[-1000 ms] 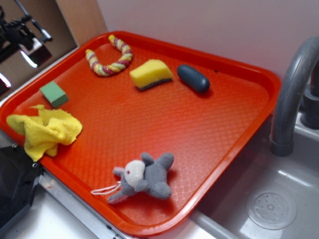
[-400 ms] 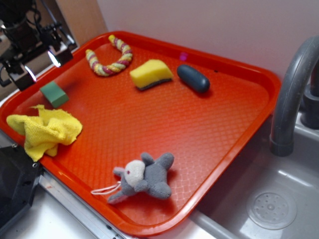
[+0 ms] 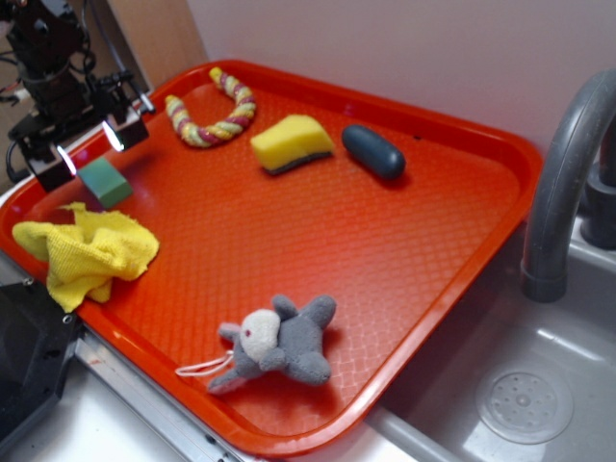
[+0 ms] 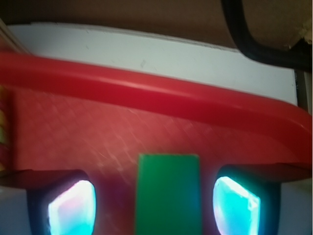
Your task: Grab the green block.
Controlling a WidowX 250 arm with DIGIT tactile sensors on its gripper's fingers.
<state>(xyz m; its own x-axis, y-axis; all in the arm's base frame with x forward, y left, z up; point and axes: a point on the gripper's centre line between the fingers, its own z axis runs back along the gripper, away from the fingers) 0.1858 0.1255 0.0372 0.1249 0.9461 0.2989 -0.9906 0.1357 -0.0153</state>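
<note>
The green block point(image 3: 105, 183) lies flat near the left rim of the red tray point(image 3: 414, 250). My gripper point(image 3: 89, 148) hangs just above it, open, with one finger to each side. In the wrist view the green block point(image 4: 167, 193) sits centred between the two glowing fingertips point(image 4: 73, 208), with red tray showing in the gaps on both sides. Neither fingertip touches it.
A crumpled yellow cloth point(image 3: 89, 252) lies right beside the block towards the front. Further back are a striped rope toy point(image 3: 214, 111), a yellow sponge point(image 3: 292, 142) and a dark oval object point(image 3: 373, 151). A grey plush toy point(image 3: 279, 342) lies at the front. A faucet point(image 3: 568, 173) and sink stand to the right.
My gripper has come in from the upper left and lowered until it straddles the green block. The block and the other items have not moved.
</note>
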